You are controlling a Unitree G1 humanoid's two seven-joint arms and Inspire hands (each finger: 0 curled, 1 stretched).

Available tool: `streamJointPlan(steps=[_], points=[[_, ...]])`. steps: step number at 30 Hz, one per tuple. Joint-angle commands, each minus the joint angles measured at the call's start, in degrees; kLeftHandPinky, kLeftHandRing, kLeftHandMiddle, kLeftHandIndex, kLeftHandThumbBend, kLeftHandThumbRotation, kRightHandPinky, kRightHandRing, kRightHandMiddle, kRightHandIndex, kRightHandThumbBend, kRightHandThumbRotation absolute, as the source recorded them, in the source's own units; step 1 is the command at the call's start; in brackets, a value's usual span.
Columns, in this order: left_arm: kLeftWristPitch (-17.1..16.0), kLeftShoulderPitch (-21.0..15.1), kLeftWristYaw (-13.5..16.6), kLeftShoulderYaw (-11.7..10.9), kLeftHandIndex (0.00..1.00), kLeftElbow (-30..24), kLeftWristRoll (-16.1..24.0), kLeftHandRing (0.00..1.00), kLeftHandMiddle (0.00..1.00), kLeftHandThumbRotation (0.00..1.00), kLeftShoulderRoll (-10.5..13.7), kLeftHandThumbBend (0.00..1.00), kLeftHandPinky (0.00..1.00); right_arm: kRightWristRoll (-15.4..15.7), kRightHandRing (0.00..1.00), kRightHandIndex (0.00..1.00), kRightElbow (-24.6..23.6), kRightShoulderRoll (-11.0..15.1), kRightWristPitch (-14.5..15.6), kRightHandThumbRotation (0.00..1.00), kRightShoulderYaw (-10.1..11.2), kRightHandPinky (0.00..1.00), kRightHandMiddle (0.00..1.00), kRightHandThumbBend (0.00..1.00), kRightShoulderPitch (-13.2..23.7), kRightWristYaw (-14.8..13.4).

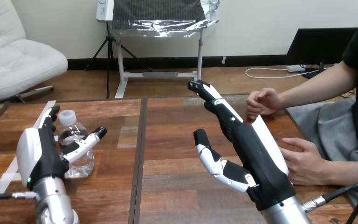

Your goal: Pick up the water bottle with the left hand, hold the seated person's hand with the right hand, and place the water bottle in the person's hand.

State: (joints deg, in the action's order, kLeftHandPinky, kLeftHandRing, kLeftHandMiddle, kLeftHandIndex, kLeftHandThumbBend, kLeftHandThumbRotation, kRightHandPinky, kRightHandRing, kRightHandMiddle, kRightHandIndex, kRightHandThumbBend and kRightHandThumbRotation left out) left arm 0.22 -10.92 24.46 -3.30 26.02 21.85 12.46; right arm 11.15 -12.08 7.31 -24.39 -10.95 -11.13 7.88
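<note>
Wooden table (168, 140). At nine o'clock, the left hand (39, 154) is spread wide, thumb and fingers flanking the water bottle (74, 140). The right hand (251, 158), fingers straight, lies beside the person's raised hand (263, 102) at three o'clock.

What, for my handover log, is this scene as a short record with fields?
bottle: upright on the table, cap on
left hand: open, fingers left of the bottle, thumb at its right
right hand: open, fingers straight, left of the person's two hands
person's far hand: loosely curled, beside the right hand; contact unclear
person's near hand: low at the table's edge, right of the right hand
stage: bottle not lifted; neither of the person's hands held
</note>
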Motion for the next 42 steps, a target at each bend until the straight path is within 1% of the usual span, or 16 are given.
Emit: streamJointPlan(steps=[1, 9, 18, 21, 23, 32, 42], points=[[-1.26, -5.62, 0.58, 0.20, 0.86, 1.77, 0.13, 0.82, 0.86, 0.43, 1.55, 0.92, 0.75, -0.65, 0.97, 0.92, -0.41, 0.29, -0.55, 0.00, 0.69, 0.97, 0.98, 0.00, 3.48, 0.01], [-1.29, -7.04, 0.71, 0.33, 0.85, 3.82, 0.17, 0.81, 0.85, 0.41, 1.80, 0.90, 0.74, -0.84, 0.97, 0.92, -0.31, 0.31, -0.70, 0.00, 0.69, 0.97, 0.98, 0.00, 3.51, 0.09], [0.08, -8.76, 0.44, 0.79, 0.86, 6.10, 0.72, 0.82, 0.86, 0.43, 2.21, 0.90, 0.74, -0.59, 0.97, 0.91, -0.40, 0.47, -0.72, 0.00, 0.71, 0.97, 0.98, 0.00, 3.50, 0.06], [0.51, -9.18, 0.06, 0.92, 0.86, 6.57, 0.71, 0.82, 0.86, 0.44, 2.32, 0.90, 0.74, -0.65, 0.97, 0.91, -0.43, 0.54, -0.76, 0.00, 0.70, 0.97, 0.98, 0.00, 3.48, 0.12], [1.53, -9.51, -0.28, 1.26, 0.87, 6.77, 1.11, 0.83, 0.87, 0.45, 2.47, 0.90, 0.74, -0.45, 0.97, 0.91, -0.27, 0.65, -1.21, 0.00, 0.72, 0.98, 0.98, 0.00, 3.58, 0.04], [2.48, -10.46, -1.33, 1.72, 0.88, 8.23, 1.07, 0.84, 0.88, 0.48, 2.72, 0.91, 0.74, -0.24, 0.97, 0.91, -0.56, 0.81, -1.10, 0.00, 0.80, 0.98, 0.97, 0.00, 3.41, -0.10], [1.65, -10.57, -1.47, 1.99, 0.88, 9.21, 0.85, 0.84, 0.89, 0.48, 2.64, 0.92, 0.75, -0.54, 0.97, 0.90, -0.63, 1.14, -1.33, 0.00, 0.86, 0.98, 0.97, 0.00, 3.27, -0.21]])
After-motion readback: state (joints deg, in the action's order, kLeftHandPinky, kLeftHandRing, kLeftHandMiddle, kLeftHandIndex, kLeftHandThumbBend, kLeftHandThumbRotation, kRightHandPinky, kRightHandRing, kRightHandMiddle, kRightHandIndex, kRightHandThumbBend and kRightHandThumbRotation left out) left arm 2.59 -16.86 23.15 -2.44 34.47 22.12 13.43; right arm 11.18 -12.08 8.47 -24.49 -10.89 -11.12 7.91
